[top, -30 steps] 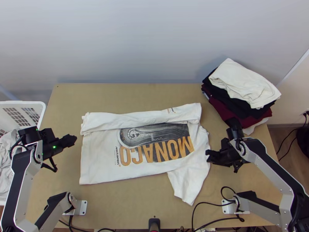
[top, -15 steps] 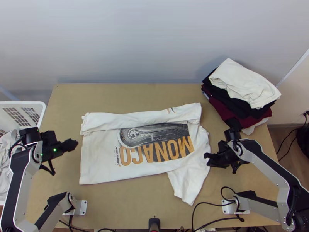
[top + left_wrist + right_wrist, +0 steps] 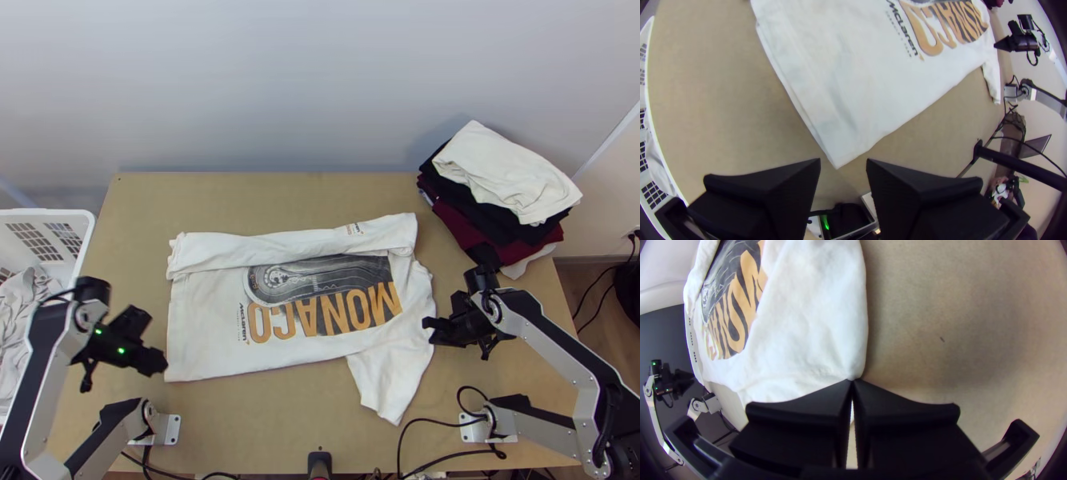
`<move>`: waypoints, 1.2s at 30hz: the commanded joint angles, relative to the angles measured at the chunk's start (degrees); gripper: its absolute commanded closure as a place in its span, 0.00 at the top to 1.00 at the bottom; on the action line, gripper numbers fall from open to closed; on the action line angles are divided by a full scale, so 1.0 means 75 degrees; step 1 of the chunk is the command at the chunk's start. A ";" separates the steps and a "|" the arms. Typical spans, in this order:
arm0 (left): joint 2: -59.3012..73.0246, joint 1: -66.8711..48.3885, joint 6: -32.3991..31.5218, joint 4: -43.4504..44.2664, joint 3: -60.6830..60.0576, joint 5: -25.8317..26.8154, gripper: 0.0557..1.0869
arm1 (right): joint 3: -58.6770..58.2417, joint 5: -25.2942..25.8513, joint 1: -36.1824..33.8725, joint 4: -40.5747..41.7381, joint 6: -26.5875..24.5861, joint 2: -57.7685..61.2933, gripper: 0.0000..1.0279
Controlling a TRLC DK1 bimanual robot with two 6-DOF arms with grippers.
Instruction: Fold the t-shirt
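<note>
The white t-shirt [image 3: 208, 320] lies sideways on the table, print up, its far edge folded over in a long strip; one sleeve [image 3: 392, 384] sticks out toward the near side. Beside the shirt's near left corner is my left gripper [image 3: 158, 363]. In the left wrist view that gripper [image 3: 843, 161] is open, the shirt's corner [image 3: 838, 155] just beyond the gap between its fingers. My right gripper [image 3: 430, 324] is at the shirt's right edge. In the right wrist view the gripper's [image 3: 852, 381] fingertips meet on the edge of the shirt [image 3: 818, 342], pinching it.
A stack of folded clothes [image 3: 508, 180] stands at the table's back right, with a white garment on top. At the left edge is a white basket [image 3: 84, 228] holding light cloth. Black cables [image 3: 432, 428] lie along the near edge.
My left gripper has come toward the near side, from beside the shirt's left edge to its near left corner. The right gripper has shifted slightly left. The shirt lies much as before.
</note>
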 commanded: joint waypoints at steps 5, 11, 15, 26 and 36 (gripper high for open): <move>0.0557 -0.0376 -0.0028 0.0639 -0.0865 -0.0186 0.53 | -0.0334 -0.0005 0.0081 0.0043 -0.0093 0.0016 0.03; 0.1120 -0.0481 -0.0051 0.0920 -0.0947 -0.0338 0.53 | -0.0334 -0.0005 0.0104 0.0043 -0.0104 -0.0031 0.03; 0.1436 -0.0610 -0.0122 0.0990 -0.0982 -0.0362 0.44 | -0.0322 -0.0005 0.0175 0.0043 -0.0104 -0.0055 0.03; 0.1471 -0.0376 0.0195 0.1377 -0.0900 -0.0151 0.04 | -0.0357 0.0007 0.0069 0.0043 -0.0280 -0.0160 0.03; 0.1823 0.0925 0.0957 0.1447 -0.0525 -0.0139 0.04 | -0.0264 0.0077 -0.0493 -0.0027 -0.0597 -0.0266 0.03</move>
